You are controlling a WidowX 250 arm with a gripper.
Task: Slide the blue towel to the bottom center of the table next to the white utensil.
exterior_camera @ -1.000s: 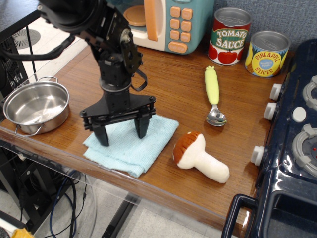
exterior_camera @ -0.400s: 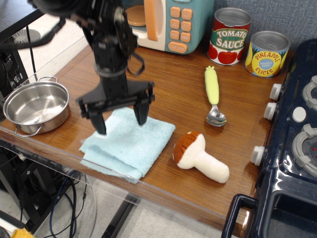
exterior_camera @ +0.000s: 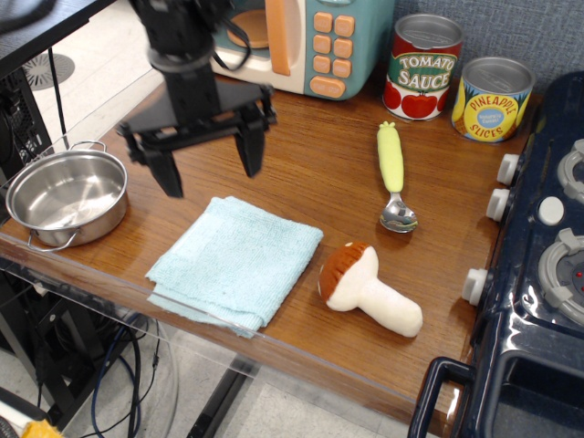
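Observation:
The light blue towel (exterior_camera: 235, 264) lies flat near the front edge of the brown wood-grain table (exterior_camera: 319, 173), left of a plush mushroom with a brown cap and white stem (exterior_camera: 365, 285). A spoon with a yellow-green handle (exterior_camera: 393, 176) lies behind the mushroom. My gripper (exterior_camera: 210, 167) hangs open and empty above the towel, with both black fingers (exterior_camera: 251, 151) pointing down. It does not touch the towel.
A steel bowl (exterior_camera: 66, 195) sits at the left edge. A toy microwave (exterior_camera: 301, 41), a tomato sauce can (exterior_camera: 422, 66) and a pineapple can (exterior_camera: 492, 98) stand at the back. A dark blue toy stove (exterior_camera: 538, 265) fills the right side.
My gripper has risen off the towel, open throughout. The towel shifted a little toward the front left and now lies uncovered.

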